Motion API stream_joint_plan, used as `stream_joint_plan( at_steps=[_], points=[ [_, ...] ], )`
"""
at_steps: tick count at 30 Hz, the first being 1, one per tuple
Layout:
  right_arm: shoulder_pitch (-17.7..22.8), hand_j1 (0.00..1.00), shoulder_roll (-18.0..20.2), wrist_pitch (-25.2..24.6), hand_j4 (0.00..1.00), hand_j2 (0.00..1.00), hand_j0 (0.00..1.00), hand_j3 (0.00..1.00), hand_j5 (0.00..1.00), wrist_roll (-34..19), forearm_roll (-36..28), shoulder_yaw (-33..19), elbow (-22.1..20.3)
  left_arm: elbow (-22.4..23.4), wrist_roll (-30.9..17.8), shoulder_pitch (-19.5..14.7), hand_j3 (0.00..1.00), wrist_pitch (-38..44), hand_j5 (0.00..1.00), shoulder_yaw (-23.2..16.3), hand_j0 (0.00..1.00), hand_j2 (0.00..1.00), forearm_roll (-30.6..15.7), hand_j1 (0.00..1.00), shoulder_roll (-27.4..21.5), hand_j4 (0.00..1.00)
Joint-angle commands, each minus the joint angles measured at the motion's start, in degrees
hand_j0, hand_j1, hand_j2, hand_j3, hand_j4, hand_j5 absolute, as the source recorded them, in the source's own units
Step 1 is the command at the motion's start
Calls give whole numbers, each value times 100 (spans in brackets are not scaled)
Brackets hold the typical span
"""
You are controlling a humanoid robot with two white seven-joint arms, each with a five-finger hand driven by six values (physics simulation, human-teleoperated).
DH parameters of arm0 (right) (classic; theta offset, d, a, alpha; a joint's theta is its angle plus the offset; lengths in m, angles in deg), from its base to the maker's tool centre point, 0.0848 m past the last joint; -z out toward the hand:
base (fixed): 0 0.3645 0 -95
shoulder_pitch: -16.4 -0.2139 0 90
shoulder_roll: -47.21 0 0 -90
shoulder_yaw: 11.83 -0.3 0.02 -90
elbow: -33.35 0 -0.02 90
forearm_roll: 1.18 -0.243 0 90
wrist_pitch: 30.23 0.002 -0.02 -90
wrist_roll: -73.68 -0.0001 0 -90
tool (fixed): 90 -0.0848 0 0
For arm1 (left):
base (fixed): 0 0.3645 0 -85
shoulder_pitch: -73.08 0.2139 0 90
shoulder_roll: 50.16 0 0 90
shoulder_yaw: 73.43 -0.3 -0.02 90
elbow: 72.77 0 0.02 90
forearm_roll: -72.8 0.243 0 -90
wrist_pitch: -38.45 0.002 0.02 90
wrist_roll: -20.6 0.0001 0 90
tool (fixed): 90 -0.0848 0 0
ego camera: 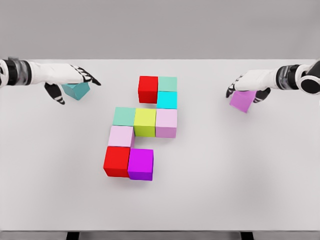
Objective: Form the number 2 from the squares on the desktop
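Note:
Cubes on the white table form a stepped figure. A red cube, a mint cube and a cyan cube are on top. A mint cube, a yellow-green cube and a pale pink cube make the middle row. Below sit a pale pink cube, a red cube and a magenta cube. My left hand is open, fingers stretched over a loose teal cube. My right hand curls around a tilted violet cube.
The table's far edge runs just behind both hands. Its front edge lies along the bottom of the view, with two dark legs showing below it.

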Motion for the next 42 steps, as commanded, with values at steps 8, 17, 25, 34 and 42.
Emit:
stream_joint_plan(
  at_steps=[8, 17, 25, 34, 42],
  points=[
    [0, 57, 97, -14, 57, 57, 57, 57, 57, 2, -60, -99, -217, -458, 32, -26, 100, 5, 100, -354, 100, 100, -1333, 100, -245, 100],
    [167, 57, 774, -14, 57, 57, 57, 57, 57, 2, -314, -90, -1684, -441, 23, -9, 100, 86, 100, -275, 100, 100, -1413, 100, -113, 100],
    [554, 57, 1573, -14, 57, 57, 57, 57, 57, 2, -596, -81, -3345, -292, 23, -26, 100, 1018, 100, -99, 100, 100, -1342, 100, -34, 100],
    [958, 57, 2075, -14, 57, 57, 57, 57, 57, 2, -613, -2, -4717, -2, 23, 149, 100, 1027, 100, 147, 100, 100, -1263, 100, 98, 100],
    [958, 57, 2005, -14, 57, 57, 57, 57, 57, 2, -1062, 560, -4867, 174, 23, 228, 100, 1036, 100, 173, 100, 100, -1167, 100, 98, 100]
  ],
)
